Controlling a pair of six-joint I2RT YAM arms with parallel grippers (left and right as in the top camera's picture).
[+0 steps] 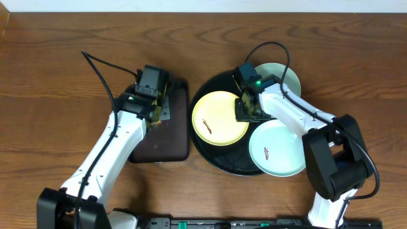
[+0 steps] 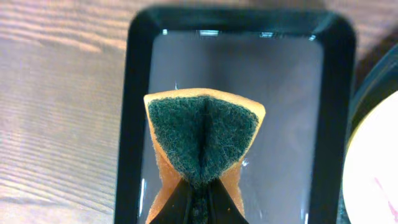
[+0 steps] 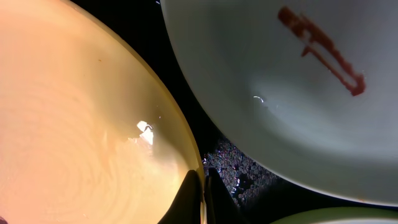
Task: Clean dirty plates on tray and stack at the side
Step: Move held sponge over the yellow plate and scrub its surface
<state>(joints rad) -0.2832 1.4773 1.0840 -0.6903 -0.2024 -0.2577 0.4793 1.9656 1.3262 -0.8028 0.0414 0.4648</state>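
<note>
Three pale plates [image 1: 220,117] on black tray [image 1: 222,159]

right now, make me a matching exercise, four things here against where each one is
1 sponge
2 yellow plate
3 smeared mint plate
4 small tray

a rim pinched by right gripper
b squeezed in left gripper
c below the sponge
d lying free on round tray

Pairs: 1-b, 2-a, 3-d, 4-c

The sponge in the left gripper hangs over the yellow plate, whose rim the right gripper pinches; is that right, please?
Not quite: the left wrist view shows the sponge, in the left gripper, over the small black rectangular tray, not the yellow plate. The right gripper does pinch that plate's rim.
</note>
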